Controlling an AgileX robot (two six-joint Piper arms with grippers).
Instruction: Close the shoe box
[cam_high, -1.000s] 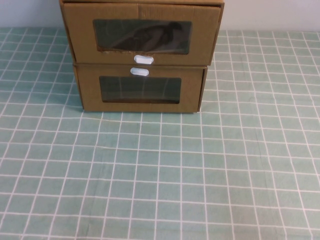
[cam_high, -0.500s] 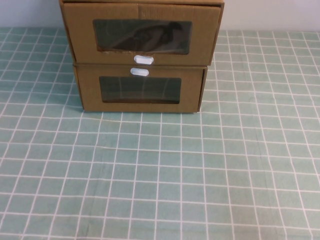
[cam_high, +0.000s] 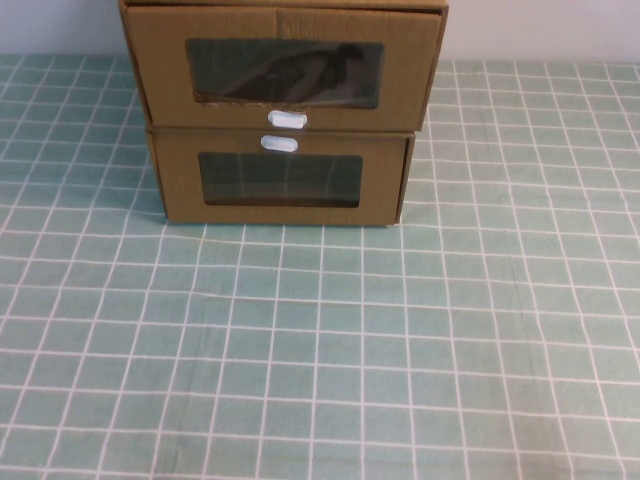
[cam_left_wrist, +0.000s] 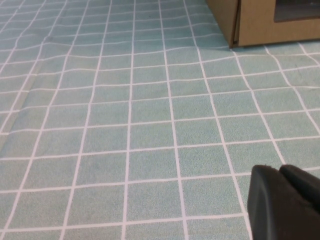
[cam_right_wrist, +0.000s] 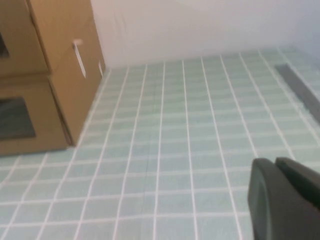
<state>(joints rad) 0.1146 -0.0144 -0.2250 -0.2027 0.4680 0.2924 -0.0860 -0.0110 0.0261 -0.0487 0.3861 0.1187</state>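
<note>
**Shoe box waits at the far edge, both arms held back**

A green checked desk (cam_high: 400, 350) fills the high view, and two brown cardboard boxes stand stacked at its far side, slightly left of centre. The upper one is the shoe box (cam_high: 410, 70). Its long front faces the near edge and runs left to right, with a clear window (cam_high: 285, 72) and a small white pull tab (cam_high: 287, 120) just below it. It sits on a like lower box (cam_high: 385, 185), whose own tab (cam_high: 279, 143) is above its window.

The shoe box's front panel looks wider than the one beneath and seems to jut toward the near side, so the drawer is judged not fully home.

The left gripper (cam_left_wrist: 285, 200) and the right gripper (cam_right_wrist: 282, 195) appear only in their own wrist views, low over bare desk on the near side and well apart from the boxes. Whether either set of jaws is released or clenched cannot be told.

The box lies straight ahead and far from both, and closing it calls for a push away, square on the front. Neither arm is clearly nearer.
</note>
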